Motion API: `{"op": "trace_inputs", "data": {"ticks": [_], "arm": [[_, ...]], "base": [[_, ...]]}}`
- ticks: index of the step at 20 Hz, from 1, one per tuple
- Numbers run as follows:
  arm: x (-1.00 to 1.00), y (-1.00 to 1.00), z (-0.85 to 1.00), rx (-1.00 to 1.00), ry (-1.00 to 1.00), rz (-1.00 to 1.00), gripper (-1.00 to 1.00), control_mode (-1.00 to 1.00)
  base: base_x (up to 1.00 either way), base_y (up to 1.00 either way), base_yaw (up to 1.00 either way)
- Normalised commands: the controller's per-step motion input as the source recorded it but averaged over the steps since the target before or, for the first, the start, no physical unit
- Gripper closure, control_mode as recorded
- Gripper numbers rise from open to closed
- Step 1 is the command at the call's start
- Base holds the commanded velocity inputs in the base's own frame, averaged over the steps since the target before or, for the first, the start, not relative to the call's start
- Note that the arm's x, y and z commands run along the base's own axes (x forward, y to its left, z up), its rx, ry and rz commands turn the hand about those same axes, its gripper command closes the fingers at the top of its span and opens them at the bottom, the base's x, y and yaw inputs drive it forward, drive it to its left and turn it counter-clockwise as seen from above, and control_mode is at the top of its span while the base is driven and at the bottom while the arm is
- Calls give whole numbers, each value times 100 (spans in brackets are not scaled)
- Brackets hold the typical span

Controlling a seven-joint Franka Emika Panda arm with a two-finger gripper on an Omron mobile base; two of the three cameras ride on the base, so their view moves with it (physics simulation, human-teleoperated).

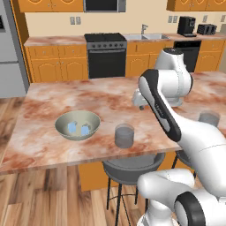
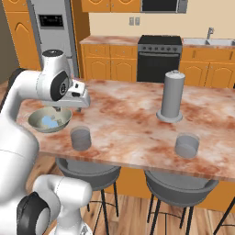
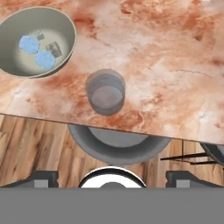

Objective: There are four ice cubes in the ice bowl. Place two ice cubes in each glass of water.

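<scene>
Kitchen island counter [image 1: 53, 145], marbled pink, carried everything. Ice bowl [image 3: 65, 50] sat near the front edge, two blue ice cubes [image 3: 37, 51] visible inside, perhaps clearer ones beside them. One glass [image 3: 105, 92] stood just beside it, the second glass [image 2: 187, 146] well apart along the same edge. Gripper [image 3: 111, 180] hovered above, fingers spread, empty. Probably reach phase; next: descend into bowl, pinch one cube.

You see a worktop [image 3: 175, 65] of polished reddish marble with white veins. The ice bowl [image 3: 65, 26] looks matt, pale grey-green ceramic. The nearer glass of water [image 3: 105, 92] is clear, grey-tinted and smooth. The ice cubes [image 3: 37, 51] look translucent blue. Below, the floor [image 3: 30, 144] is glossy wood planks.
</scene>
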Motion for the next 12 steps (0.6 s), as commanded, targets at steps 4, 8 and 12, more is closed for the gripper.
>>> {"op": "trace_inputs", "data": {"ticks": [4, 8, 12], "arm": [[-8, 66, 0, 0, 0, 1, -100, -100], [0, 81, 0, 0, 0, 0, -100, -100], [17, 76, 0, -2, 8, 4, -100, -100]], "base": [[0, 0, 0], [0, 0, 0], [0, 0, 0]]}}
